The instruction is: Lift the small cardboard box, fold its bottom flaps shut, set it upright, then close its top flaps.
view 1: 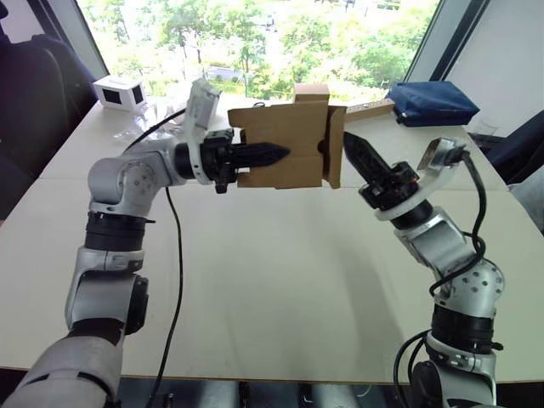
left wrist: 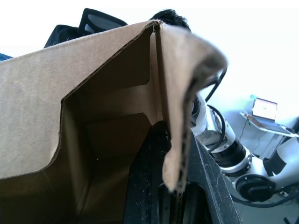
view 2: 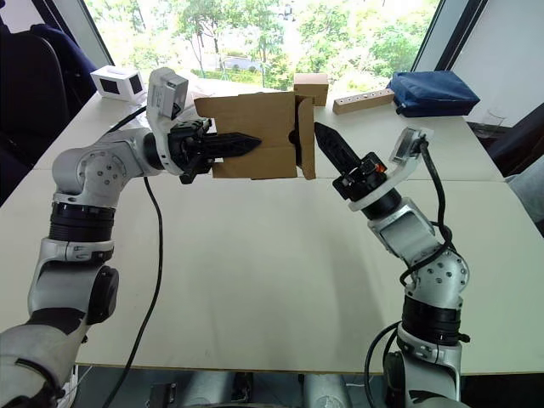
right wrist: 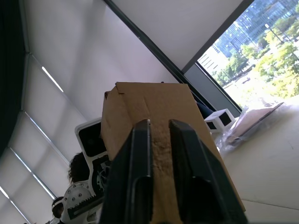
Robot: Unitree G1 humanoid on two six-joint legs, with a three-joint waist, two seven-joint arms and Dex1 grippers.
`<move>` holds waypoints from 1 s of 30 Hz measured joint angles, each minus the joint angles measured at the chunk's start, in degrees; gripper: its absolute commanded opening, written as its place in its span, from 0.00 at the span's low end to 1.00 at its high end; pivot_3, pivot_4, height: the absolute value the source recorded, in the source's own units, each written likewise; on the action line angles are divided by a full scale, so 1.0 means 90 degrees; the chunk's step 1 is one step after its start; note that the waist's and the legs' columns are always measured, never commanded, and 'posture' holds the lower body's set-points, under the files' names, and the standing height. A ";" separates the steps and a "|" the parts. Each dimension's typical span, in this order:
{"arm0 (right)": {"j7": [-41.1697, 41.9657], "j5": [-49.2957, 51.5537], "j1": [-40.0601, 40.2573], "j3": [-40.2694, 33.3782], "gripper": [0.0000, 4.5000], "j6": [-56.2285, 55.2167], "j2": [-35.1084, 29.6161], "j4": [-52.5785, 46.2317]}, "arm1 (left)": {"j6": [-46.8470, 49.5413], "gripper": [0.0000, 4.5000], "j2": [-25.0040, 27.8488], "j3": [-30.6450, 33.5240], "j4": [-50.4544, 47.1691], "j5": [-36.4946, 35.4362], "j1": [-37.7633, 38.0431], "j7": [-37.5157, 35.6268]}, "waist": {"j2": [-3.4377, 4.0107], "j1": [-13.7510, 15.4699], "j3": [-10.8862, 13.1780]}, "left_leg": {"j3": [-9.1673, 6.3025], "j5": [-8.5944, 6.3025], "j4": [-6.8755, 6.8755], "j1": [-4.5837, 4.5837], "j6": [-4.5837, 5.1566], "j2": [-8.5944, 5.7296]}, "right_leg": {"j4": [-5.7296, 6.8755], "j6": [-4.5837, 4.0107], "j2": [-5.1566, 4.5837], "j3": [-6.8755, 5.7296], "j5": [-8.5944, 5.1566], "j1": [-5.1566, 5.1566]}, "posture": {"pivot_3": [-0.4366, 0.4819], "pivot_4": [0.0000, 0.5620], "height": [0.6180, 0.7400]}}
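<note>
The small cardboard box (view 1: 280, 126), plain brown, hangs on its side above the table. My left gripper (view 1: 274, 155) is shut on its near wall; in the left wrist view the cardboard wall (left wrist: 180, 121) sits pinched between the black fingers, one inside the open end. A flap (view 1: 335, 146) at the box's right end is folded across. My right gripper (view 1: 352, 143) is slightly open, and its tips point at that flap, touching it or just short of it. The right wrist view looks along the fingers (right wrist: 136, 177) at the box (right wrist: 149, 107).
At the far edge of the white table (view 1: 280, 280) stand a cube-like tan box (view 1: 311, 92), a white box with dark windows (view 1: 119, 92), a wooden block (view 1: 370, 107) and a blue bag (view 1: 432, 102). Crumpled clear plastic (view 1: 144, 127) lies at back left.
</note>
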 measured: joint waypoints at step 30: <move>-0.0652 0.0466 -0.0074 0.0234 0.57 -0.0747 0.1067 0.0123 | 0.0004 0.00 -0.0013 0.0173 0.0068 -0.0004 -0.0037 0.0081 | 0.0001 -0.0010 0.0001 | 0.0000 0.0000 0.0000 0.0000 -0.0001 0.0000 | 0.0001 0.0000 0.0000 0.0000 0.0000 -0.0002 | 0.48 0.27 1.00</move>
